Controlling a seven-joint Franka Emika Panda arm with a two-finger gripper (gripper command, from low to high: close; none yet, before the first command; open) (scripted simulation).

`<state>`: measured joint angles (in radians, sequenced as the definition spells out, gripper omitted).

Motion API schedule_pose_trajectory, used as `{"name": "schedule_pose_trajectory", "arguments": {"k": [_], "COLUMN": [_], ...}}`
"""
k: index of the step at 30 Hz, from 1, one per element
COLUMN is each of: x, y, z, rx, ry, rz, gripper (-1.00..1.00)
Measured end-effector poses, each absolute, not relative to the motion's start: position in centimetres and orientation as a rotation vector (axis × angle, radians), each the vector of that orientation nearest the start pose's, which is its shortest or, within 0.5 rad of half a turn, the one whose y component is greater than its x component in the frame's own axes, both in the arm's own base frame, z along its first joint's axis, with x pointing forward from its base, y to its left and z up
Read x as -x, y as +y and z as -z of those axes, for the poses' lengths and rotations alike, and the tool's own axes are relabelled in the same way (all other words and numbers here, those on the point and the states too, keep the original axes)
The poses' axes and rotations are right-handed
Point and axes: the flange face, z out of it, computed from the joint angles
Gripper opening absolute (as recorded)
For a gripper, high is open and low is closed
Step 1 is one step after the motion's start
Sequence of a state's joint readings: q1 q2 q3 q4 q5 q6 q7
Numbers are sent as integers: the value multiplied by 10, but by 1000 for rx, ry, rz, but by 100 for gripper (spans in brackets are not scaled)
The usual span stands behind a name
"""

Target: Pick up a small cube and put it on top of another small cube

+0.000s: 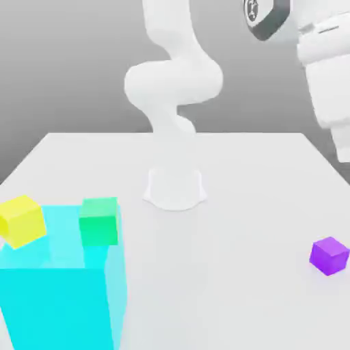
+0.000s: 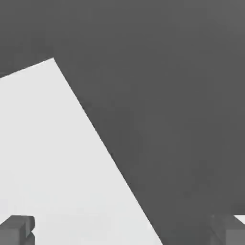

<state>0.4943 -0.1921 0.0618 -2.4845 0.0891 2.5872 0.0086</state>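
The table [image 1: 260,184] is a flat, matte white slab with straight edges; it spans the lower half of the exterior view. In the hand view one straight edge of it runs diagonally against a plain dark grey backdrop.

The arm [image 1: 174,82] is smooth, glossy white, built of rounded tubular segments. It rises from a round base at the centre of the exterior view and leaves the frame at the top. Its boxy white end section re-enters at the upper right, beside a dark grey ring joint.

The cyan cube [image 1: 61,301] is large, opaque and sharp-edged, at the lower left of the exterior view.

The yellow cube [image 1: 22,220] is small, solid and opaque, at the left edge, seen against the cyan cube's upper left corner.

The green cube [image 1: 100,221] is small and solid, seen at the cyan cube's upper right corner. Whether it touches cannot be told.

The purple cube [image 1: 329,256] is small, solid and matte. It rests on the table at the lower right of the exterior view, well apart from the other cubes.

The gripper [image 2: 122,229] has blocky, dark grey fingers [image 2: 16,228] at the bottom corners of the hand view. They stand wide apart with nothing between them.
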Motion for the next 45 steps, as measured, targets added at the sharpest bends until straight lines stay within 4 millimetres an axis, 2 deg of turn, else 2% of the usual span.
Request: {"name": "schedule_pose_trajectory", "arguments": {"k": [2, 4, 7, 10, 15, 16, 23, 28, 29, 32, 34, 37, 39, 41, 43, 45], "x": [-390, -364, -325, -293, -284, -284, -284, -284, -293, -358, -408, -461, -485, -500, -506, -502], "y": [276, 304, 329, 337, 339, 338, 338, 338, 334, 294, 244, 167, 111, 48, -16, -80], "z": [-352, -314, -259, -208, -146, -137, -136, -186, -198, -236, -262, -304, -332, -359, -386, -411], "rx": [2876, 2819, 2713, 2602, 2566, 2565, 2565, 2565, 2569, 2602, 2653, 2697, 2719, 2745, 2765, 2777], "ry": [-924, -1166, -1489, -1746, -1813, -1814, -1815, -1816, -1813, -1788, -1726, -1678, -1651, -1612, -1575, -1541], "rz": [332, 254, 138, 31, 1, 0, -2, -2, 1, 19, 27, 32, 31, 26, 19, 11], "gripper": [0, 0, 0, 0, 0, -100, -100, -100, -100, -100, -100, -100, -100, -100, -100, -100]}}
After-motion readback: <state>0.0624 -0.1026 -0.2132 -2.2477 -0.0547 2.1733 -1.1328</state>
